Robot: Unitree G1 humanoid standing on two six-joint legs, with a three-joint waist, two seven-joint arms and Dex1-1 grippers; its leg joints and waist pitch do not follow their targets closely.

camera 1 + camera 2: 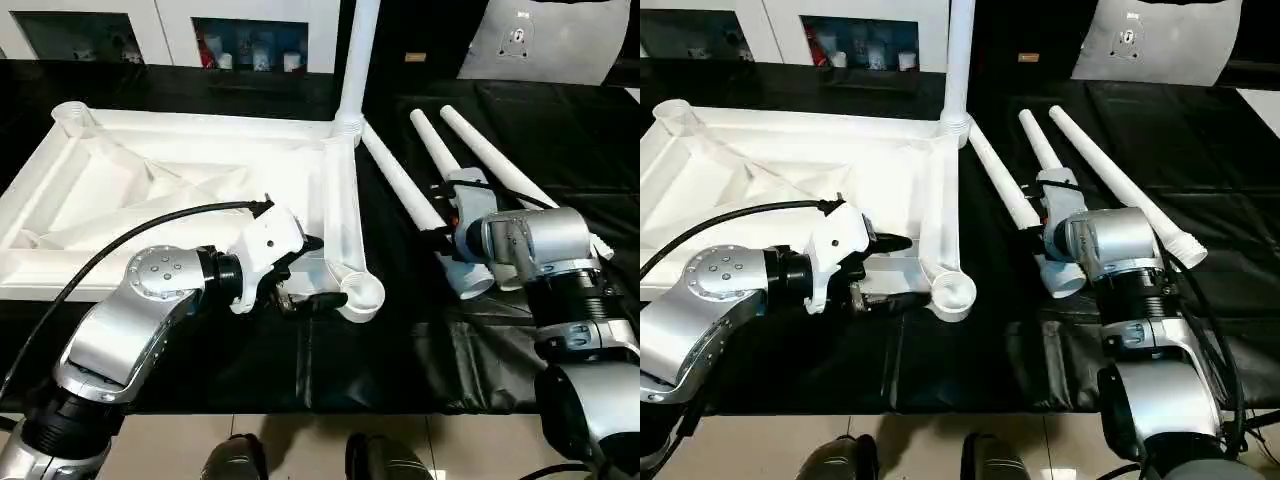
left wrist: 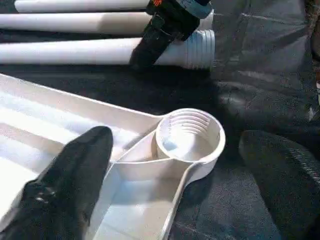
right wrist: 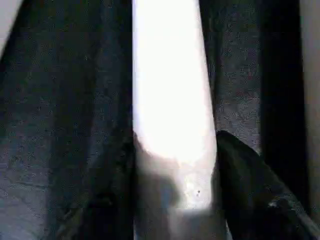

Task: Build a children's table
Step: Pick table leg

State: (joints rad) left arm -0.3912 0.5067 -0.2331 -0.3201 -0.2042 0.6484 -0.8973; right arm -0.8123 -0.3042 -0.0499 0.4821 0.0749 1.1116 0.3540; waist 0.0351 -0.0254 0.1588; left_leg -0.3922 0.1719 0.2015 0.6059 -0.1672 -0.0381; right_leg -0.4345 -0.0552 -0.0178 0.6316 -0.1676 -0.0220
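— Two questions: where is the table top, and the left claw?
— Upside down on the desk's left; fingers apart at its near-right socket.
— And the right claw?
— Clamped on the left loose leg, whose axis runs near to far.

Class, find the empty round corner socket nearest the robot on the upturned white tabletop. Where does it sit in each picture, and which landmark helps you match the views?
Left eye view: empty corner socket, lower centre, beside the left gripper.
Right eye view: lower centre, slightly further left.
Left wrist view: centre right, threads visible inside.
Right wrist view: not in it; a white leg runs between the fingers.
Shared landmark: the left gripper.
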